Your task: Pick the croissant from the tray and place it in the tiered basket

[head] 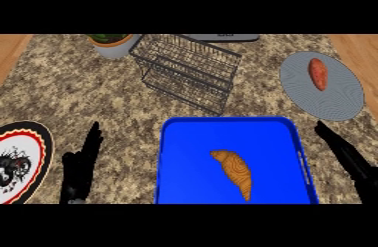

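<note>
black right hand (345, 152) fingers straight, holding nothing, beside blue tray (177, 166), croissant (235, 173) untouched

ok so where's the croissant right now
In the head view the croissant lies on the blue tray at lower centre, slightly right of the tray's middle, in front of the wire tiered basket and between the two hands.

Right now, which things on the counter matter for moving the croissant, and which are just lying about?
For the job:
croissant
blue tray
wire tiered basket

Lying about:
grey plate with a sweet potato
patterned plate at the left edge
potted plant
</note>
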Motion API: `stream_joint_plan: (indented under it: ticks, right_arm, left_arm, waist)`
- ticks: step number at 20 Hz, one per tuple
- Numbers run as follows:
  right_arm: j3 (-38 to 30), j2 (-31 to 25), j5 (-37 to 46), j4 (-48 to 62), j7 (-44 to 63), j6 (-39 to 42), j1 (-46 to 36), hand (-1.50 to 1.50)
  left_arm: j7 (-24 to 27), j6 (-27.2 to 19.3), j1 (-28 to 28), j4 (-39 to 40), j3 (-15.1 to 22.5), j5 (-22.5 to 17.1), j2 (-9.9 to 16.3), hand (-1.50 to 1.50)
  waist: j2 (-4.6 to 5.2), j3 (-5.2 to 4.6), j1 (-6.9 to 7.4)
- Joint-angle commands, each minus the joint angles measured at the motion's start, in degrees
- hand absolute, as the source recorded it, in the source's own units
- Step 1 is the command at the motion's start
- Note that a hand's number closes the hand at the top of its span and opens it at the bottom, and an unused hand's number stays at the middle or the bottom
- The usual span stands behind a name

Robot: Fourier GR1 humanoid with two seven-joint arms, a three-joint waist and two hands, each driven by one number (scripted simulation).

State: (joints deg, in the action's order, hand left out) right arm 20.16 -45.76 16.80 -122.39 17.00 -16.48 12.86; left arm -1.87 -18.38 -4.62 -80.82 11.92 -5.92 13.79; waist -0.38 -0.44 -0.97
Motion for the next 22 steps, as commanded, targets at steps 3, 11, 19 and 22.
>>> stream_joint_plan:
  ticks: [3, 11, 19, 22]
  right_arm:
    - [6.2, -4.0, 18.0, -8.6, 22.7, 5.0, -2.3, -1.5]
    - [24.9, 15.7, 41.6, -0.1, 38.3, 11.6, -12.4, -1.5]
    - [27.6, 25.0, 47.7, 5.7, 47.5, 27.3, -17.4, -1.5]
    - [29.4, 29.1, 50.3, 7.8, 50.0, 30.5, -17.1, -1.5]
  left_arm:
    - [0.2, 0.2, 1.0, 0.6, -0.1, 0.7, 0.2, 0.0]
    - [2.6, 1.2, 0.5, 2.6, 0.0, 1.2, -1.5, 0.0]
    - [3.4, 1.8, -0.7, 2.2, -0.6, 1.5, -2.1, 0.0]
    - [2.0, 1.4, 1.7, 3.8, -1.4, 1.9, -2.5, 0.0]
  waist:
    - [0.13, 0.01, 0.87]
    - [0.34, 0.36, 1.45]
    - [0.35, 0.37, 1.28]
    - [0.35, 0.38, 1.04]
